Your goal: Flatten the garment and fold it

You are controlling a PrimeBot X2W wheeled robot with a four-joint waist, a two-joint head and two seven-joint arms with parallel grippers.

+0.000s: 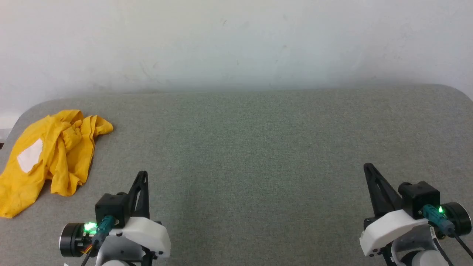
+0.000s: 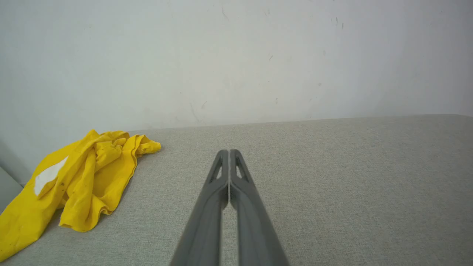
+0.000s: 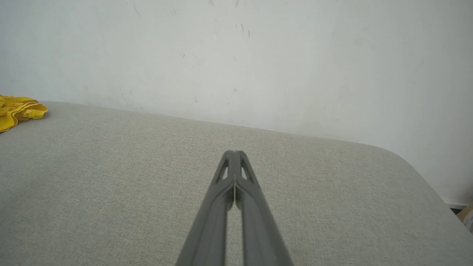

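The garment (image 1: 55,155) is a mustard-yellow T-shirt lying crumpled in a heap at the far left of the grey table, a white patch showing on its left side. It also appears at the left in the left wrist view (image 2: 85,181), and one corner (image 3: 18,111) reaches into the right wrist view. My left gripper (image 1: 143,173) hovers low at the lower left, to the right of the heap and apart from it, shut with nothing in it (image 2: 229,151). My right gripper (image 1: 367,166) sits far away at the lower right, shut and empty too (image 3: 234,152).
The grey fabric-covered table (image 1: 258,147) has rounded far corners and ends at a white wall (image 1: 236,44) behind. Its right edge curves away in the right wrist view, with floor clutter (image 3: 466,218) just beyond.
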